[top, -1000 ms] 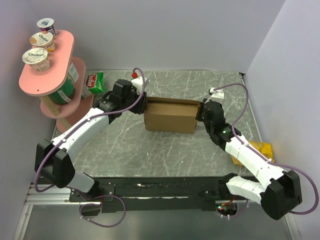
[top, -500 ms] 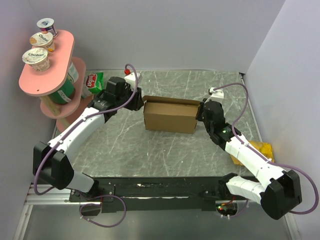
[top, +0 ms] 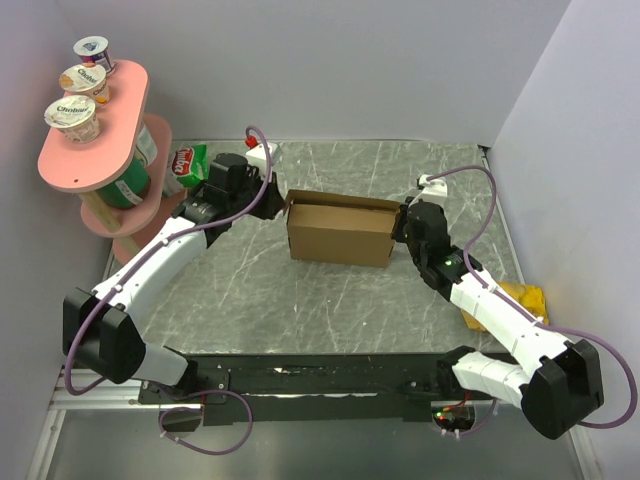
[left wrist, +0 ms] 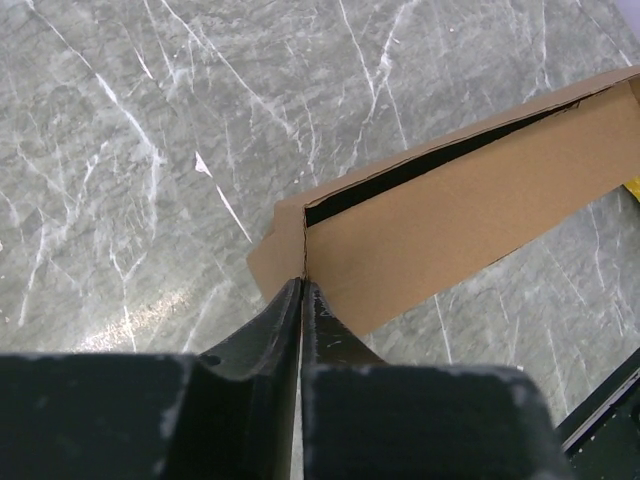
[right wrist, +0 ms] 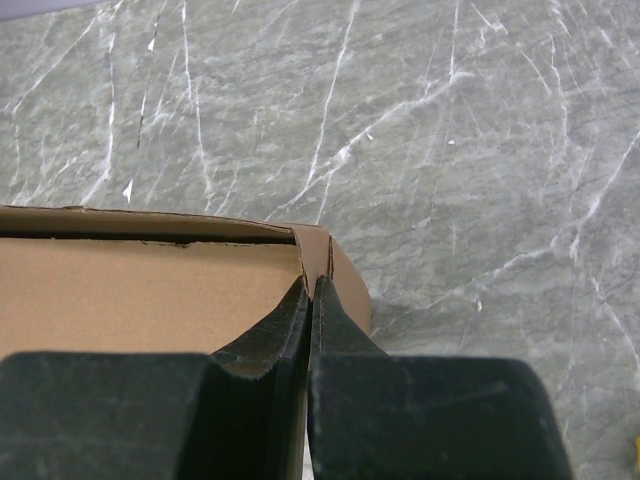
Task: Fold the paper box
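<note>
The paper box (top: 338, 238) sat near the middle of the table (top: 300, 310), its long side running left to right, its walls raised and its top panel lying almost flat. A thin dark gap still showed under that panel along the far edge, so the fold looked well advanced but not seated. The step in hand appeared to be fixing the two end corners. The left gripper (left wrist: 302, 285) was at the box's left end with its jaws pressed together. The upright corner edge of the cardboard ran straight into the seam between the fingertips, beside a small tab sticking out to the left, so it seemed to pinch that corner. The right gripper (right wrist: 311, 282) was at the box's right end, closed in the same way on the folded corner tab there. The box therefore lay between the two tools, touching both at its ends, with each arm reaching in from the near side. The next move probably called for both corners to be held level while the tabs were pressed inward and the top panel eased down until the gap closed. An uneven pull risked skewing the thin walls or springing a crease open.
</note>
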{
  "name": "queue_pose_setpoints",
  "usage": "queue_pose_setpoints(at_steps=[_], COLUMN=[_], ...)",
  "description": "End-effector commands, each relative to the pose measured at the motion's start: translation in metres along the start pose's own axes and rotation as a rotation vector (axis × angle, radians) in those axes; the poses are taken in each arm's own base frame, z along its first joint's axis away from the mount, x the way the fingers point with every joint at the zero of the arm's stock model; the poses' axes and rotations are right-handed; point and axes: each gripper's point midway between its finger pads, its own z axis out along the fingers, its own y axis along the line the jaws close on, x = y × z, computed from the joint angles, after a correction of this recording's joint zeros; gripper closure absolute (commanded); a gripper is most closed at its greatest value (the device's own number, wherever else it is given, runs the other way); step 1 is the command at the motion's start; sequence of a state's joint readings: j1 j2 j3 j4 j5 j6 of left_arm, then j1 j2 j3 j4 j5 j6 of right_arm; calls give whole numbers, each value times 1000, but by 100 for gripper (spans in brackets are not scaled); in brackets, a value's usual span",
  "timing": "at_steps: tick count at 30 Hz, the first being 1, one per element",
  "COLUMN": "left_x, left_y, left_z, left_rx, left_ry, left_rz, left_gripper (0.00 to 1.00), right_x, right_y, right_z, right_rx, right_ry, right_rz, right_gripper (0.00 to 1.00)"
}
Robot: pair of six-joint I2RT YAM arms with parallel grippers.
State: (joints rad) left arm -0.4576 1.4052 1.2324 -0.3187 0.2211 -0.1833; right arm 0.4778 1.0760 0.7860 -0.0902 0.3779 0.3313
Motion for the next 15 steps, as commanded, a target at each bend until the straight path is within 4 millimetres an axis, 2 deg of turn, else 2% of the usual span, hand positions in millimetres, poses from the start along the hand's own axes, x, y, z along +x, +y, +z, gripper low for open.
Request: queue_pose_setpoints(at_steps=[1, 6, 9, 10, 13, 15], left_x=[-16, -24, -25, -20, -16, -14], left_y=[-10, -7, -9, -7, -4, -2], left_z=[-1, -2, -3, -1, 2, 5], left_rx=[43, 15, 26, 23, 16, 8], left_ry=[-49, -41, -40, -32, -20, -12], left_rz=[-25, -46, -43, -41, -32, -28], left_gripper=[96, 99, 75, 70, 62, 63], right_x=[30, 31, 33, 32, 32, 31], right_y=[2, 1, 0, 1, 2, 2], right_z=[-1, -1, 0, 0, 0, -1], right_rx=[-16, -9, -6, -9, -14, -18], right_ry=[123, 126, 129, 129, 125, 124], right_rz=[-36, -41, -44, -44, -39, -38], right_gripper=[100, 100, 100, 100, 100, 100])
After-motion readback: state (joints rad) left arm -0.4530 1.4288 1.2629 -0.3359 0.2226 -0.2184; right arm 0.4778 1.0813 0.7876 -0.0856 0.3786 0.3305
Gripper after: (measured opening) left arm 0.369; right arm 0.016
